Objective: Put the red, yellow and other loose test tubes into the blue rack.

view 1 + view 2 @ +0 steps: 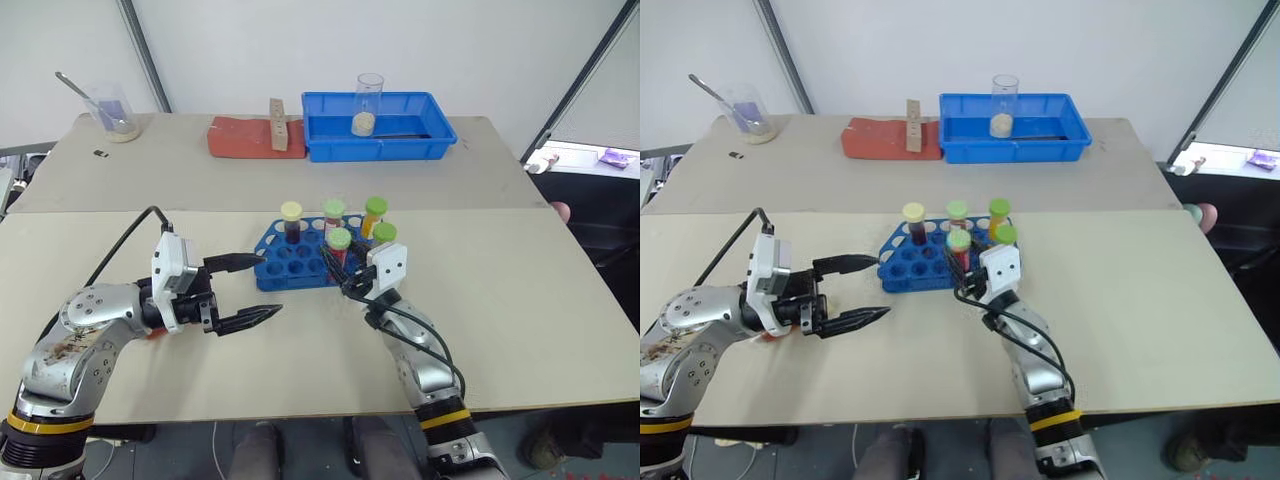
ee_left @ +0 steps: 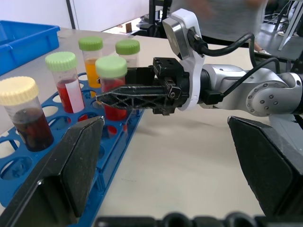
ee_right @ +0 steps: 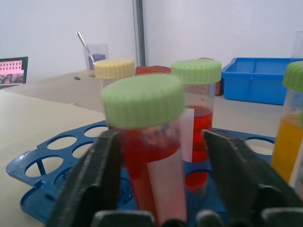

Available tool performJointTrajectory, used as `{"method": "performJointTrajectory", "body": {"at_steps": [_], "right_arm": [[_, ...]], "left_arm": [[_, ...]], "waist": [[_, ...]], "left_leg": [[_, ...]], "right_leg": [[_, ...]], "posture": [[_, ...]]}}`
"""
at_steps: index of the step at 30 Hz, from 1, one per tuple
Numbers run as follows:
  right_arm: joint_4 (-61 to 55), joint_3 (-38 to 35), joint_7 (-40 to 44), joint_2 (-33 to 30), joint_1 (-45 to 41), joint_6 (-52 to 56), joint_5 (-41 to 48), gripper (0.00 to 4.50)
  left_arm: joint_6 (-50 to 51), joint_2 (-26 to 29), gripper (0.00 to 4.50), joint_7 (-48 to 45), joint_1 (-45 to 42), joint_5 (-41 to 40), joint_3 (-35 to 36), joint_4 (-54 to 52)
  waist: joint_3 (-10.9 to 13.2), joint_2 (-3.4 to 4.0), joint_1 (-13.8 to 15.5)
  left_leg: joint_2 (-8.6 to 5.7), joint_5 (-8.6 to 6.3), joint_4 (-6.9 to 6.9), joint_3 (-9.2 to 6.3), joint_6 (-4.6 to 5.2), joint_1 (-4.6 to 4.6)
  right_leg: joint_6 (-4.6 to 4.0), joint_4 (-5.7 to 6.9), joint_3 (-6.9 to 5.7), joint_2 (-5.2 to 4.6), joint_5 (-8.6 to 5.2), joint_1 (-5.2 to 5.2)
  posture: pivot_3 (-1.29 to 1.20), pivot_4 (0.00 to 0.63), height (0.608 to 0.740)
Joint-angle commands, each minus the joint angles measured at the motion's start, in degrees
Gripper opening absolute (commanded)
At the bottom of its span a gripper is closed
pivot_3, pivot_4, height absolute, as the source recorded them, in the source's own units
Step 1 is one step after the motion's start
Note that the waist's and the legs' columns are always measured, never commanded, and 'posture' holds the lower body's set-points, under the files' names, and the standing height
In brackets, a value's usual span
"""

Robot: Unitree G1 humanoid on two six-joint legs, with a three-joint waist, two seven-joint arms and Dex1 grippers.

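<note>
- Your right claw (image 1: 345,272) sits at the near right corner of the rack (image 1: 290,262), with its fingers (image 3: 94,175) spread to either side of a green-capped red tube (image 1: 339,243). In the right wrist view there is a slim gap on each side of that tube, so the claw is released, not gripping.
- That tube stands in a front hole of the rack, leaning a little.
- Your left claw (image 1: 262,289) hovers over the surface (image 1: 520,290) just left of the rack, fingers wide apart and holding nothing.
- The rack holds four more tubes: a yellow-capped dark one (image 1: 291,221) at the back left, a green-capped red one (image 1: 333,215) beside it, a green-capped orange one (image 1: 374,214) at the back right, and another green-capped tube (image 1: 384,236) at the right, its contents hard to tell.
- Farther back you have a blue tray (image 1: 378,128) with a clear cup (image 1: 368,103) in it, a red block (image 1: 250,138) to its left, and a beaker with a spoon (image 1: 113,112) at the far left.
</note>
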Motion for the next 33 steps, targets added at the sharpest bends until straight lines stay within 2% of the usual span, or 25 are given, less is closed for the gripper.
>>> {"method": "performJointTrajectory", "body": {"at_steps": [1,7,10,12,17,20,33], "right_arm": [[-7.71,0.01,1.64,-3.37,3.00,3.65,0.12,4.06],[-27.42,0.35,13.50,-17.76,9.00,16.34,6.79,4.06],[-34.94,0.26,20.96,-25.58,7.32,24.04,13.26,4.06],[-38.45,0.70,26.60,-31.24,4.93,28.28,17.03,4.06],[-43.29,0.77,32.55,-38.38,-1.64,40.13,27.21,4.06],[-43.63,0.02,31.59,-38.81,-5.12,45.88,31.85,4.06],[-46.88,-1.26,30.21,-40.52,-4.71,50.33,36.49,4.06]], "left_arm": [[1.64,3.97,4.50,1.37,-1.46,1.28,2.47,-0.78],[3.99,22.28,4.50,-2.48,-2.37,13.48,-1.36,3.66],[4.36,29.63,4.50,-5.96,-2.77,17.46,-3.47,6.34],[5.87,32.09,4.50,-7.20,-4.27,18.54,-4.96,7.91],[6.79,33.69,4.50,-9.55,-5.87,21.23,-8.07,12.19],[7.00,31.88,4.50,-9.35,-7.31,23.13,-11.01,13.92],[11.49,23.78,4.50,-9.47,-15.78,31.83,-23.58,18.34]], "waist": [[0.00,0.00,0.13],[0.01,0.00,0.02],[0.02,-0.02,-0.11],[0.03,-0.02,0.03],[0.03,-0.03,0.30],[0.04,-0.07,0.34],[0.06,-0.14,1.56]], "left_leg": [[0.00,0.00,-0.01,-0.01,0.00,0.00],[-0.03,0.00,-0.13,0.11,0.00,0.05],[0.00,0.00,-0.29,0.19,0.00,0.21],[0.02,0.00,-0.38,0.19,-0.01,0.29],[0.05,0.00,-0.46,0.20,0.00,0.29],[0.05,0.00,-0.48,0.19,0.00,0.22],[-0.02,0.00,-0.47,0.15,0.00,0.10]], "right_leg": [[0.01,0.00,0.00,0.00,-0.01,0.00],[-0.27,-0.07,0.01,-0.07,-0.27,-0.03],[-0.35,-0.03,0.02,-0.06,-0.31,-0.03],[-0.45,0.00,-0.01,-0.04,-0.37,-0.03],[-0.56,0.02,-0.07,0.00,-0.46,-0.07],[-0.55,-0.01,-0.07,0.00,-0.47,-0.10],[-0.47,-0.03,-0.06,-0.01,-0.46,-0.13]], "posture": [[0.00,0.150,0.740],[0.00,0.150,0.740],[0.00,0.150,0.740],[0.00,0.150,0.740],[0.00,0.150,0.740],[0.00,0.150,0.740],[0.00,0.150,0.740]]}}
